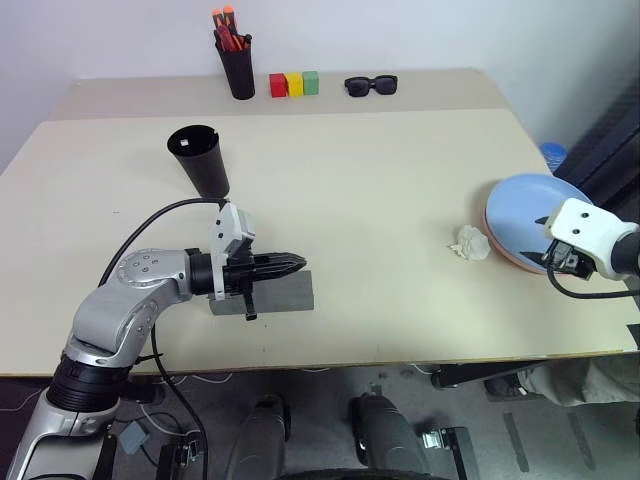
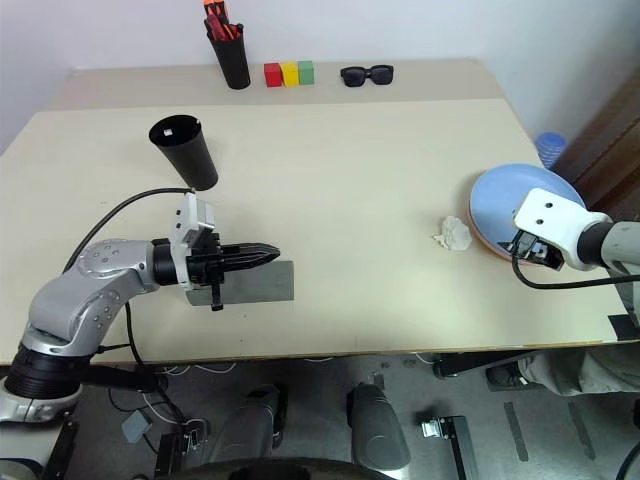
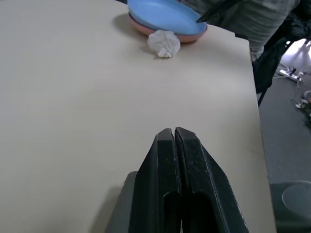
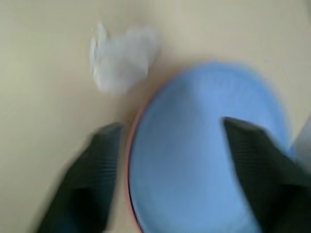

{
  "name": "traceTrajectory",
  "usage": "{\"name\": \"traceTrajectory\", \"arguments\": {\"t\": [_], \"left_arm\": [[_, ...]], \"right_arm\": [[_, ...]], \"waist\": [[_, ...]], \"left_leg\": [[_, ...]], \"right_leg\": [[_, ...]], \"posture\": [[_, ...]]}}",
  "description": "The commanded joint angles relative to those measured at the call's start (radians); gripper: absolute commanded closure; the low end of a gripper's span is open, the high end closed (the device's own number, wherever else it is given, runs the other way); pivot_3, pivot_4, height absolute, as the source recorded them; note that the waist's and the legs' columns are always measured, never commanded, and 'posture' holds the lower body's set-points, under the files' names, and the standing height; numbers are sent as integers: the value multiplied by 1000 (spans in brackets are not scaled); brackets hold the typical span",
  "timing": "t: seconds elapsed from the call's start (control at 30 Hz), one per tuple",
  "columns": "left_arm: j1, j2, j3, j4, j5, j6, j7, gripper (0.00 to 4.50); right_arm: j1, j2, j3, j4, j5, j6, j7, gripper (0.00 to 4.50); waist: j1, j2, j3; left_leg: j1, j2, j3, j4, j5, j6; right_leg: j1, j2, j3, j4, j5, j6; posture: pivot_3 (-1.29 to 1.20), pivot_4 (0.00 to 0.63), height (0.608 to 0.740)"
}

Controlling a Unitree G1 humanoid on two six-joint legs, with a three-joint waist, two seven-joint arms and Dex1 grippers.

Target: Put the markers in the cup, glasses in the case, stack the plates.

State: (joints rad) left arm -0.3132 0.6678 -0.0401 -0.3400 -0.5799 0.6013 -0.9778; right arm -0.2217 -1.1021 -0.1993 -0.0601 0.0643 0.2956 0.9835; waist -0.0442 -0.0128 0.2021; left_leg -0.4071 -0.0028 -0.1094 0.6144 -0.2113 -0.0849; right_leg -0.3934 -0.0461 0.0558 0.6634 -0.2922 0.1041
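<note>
Seemingly the plate step is done: the round light-blue plate (image 1: 525, 210) lies on the salmon-pink plate (image 3: 146, 28) at the table's right edge, the right gripper (image 4: 177, 170) spread wide and empty above. The left gripper (image 1: 290, 265), pinched shut on nothing, hovers over the closed grey oblong case (image 1: 285, 295); next likely comes the right gripper reaching for the crumpled white tissue.

Pink plate (image 3: 146, 27) mostly hidden under blue plate (image 1: 520, 205); grey case (image 1: 285, 295) partly behind left gripper (image 1: 296, 264)

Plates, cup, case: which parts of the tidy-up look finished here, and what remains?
Plates look done: the blue plate lies on the pink plate, with the open right gripper over them. The grey case lies closed under the shut, empty left gripper. The black cup shows no markers, but none lie loose on the table.
</note>
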Motion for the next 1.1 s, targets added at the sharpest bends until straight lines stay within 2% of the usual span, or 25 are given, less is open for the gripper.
{"name": "traceTrajectory", "arguments": {"t": [0.03, 0.13, 0.27, 0.4, 0.5, 0.63, 0.7, 0.73, 0.9, 1.07, 1.1], "left_arm": [[9, 6, 22, -65, -19, -2, 10, 4500], [10, -7, 15, -95, -29, 12, 26, 4500], [10, -21, -10, -143, -38, 30, 42, 4500], [18, -31, -33, -187, -47, 50, 60, 4500], [28, -34, -49, -214, -49, 58, 73, 4500], [46, -31, -65, -228, -45, 51, 74, 4500], [55, -30, -71, -222, -36, 40, 70, 4500], [58, -30, -72, -218, -33, 35, 68, 4500], [81, -27, -78, -191, 10, -1, 71, 4500], [110, -40, -59, -177, 40, -36, 101, 4500], [117, -41, -60, -176, 51, -46, 106, 4500]], "right_arm": [[-42, 34, 40, -52, 21, 10, -4, 653], [-78, 80, 125, -28, -24, -13, -26, 653], [-135, 111, 221, 105, -147, -95, -104, 653], [-158, 124, 258, 195, -194, -144, -139, 653], [-173, 142, 258, 185, -191, -130, -143, 1387], [-180, 146, 251, 119, -190, -100, -130, 3387], [-186, 145, 234, 82, -180, -65, -130, 4134], [-188, 141, 226, 67, -179, -49, -131, 4316], [-216, 83, 150, 52, -164, 21, -138, 4348], [-228, -2, 161, 241, -250, -32, -209, 4348], [-227, 4, 168, 266, -246, -38, -209, 3850]], "waist": [[1, 0, 0], [2, 0, 0], [2, 0, 0], [3, 0, 0], [0, 0, 0], [0, 0, 0], [1, 0, 0], [1, 0, 0], [4, 0, 0], [9, 0, 0], [8, 0, 0]], "left_leg": [[0, 0, 0, 0, 0, 0], [0, 0, 0, 0, 0, 0], [0, 0, 0, 0, 0, 0], [0, -1, 0, 0, 0, 0], [0, 0, 0, 0, 0, 0], [0, 0, 0, 0, 0, 0], [0, 0, -1, 0, 0, 0], [0, 0, -1, 0, 0, 0], [0, -1, -1, 0, 0, 0], [0, -1, 0, 0, 0, 0], [0, -1, 0, 0, 0, 0]], "right_leg": [[0, 0, 0, 0, 0, 0], [1, 0, 0, 0, 0, 0], [0, 0, 0, 0, 0, 0], [0, 0, 0, 0, 0, 0], [0, 0, 0, 0, 0, 0], [0, 0, 0, 0, 0, 0], [0, 0, 0, 1, 0, 0], [0, 0, 0, 0, 0, 0], [0, 0, 0, 0, 0, 0], [0, -1, 0, -1, 0, 0], [0, -1, 0, -1, 0, 0]], "posture": [[0, 150, 740], [0, 150, 740], [0, 150, 740], [0, 150, 740], [0, 150, 740], [0, 150, 740], [0, 150, 740], [0, 150, 740], [0, 150, 740], [0, 150, 740], [0, 150, 740]]}}
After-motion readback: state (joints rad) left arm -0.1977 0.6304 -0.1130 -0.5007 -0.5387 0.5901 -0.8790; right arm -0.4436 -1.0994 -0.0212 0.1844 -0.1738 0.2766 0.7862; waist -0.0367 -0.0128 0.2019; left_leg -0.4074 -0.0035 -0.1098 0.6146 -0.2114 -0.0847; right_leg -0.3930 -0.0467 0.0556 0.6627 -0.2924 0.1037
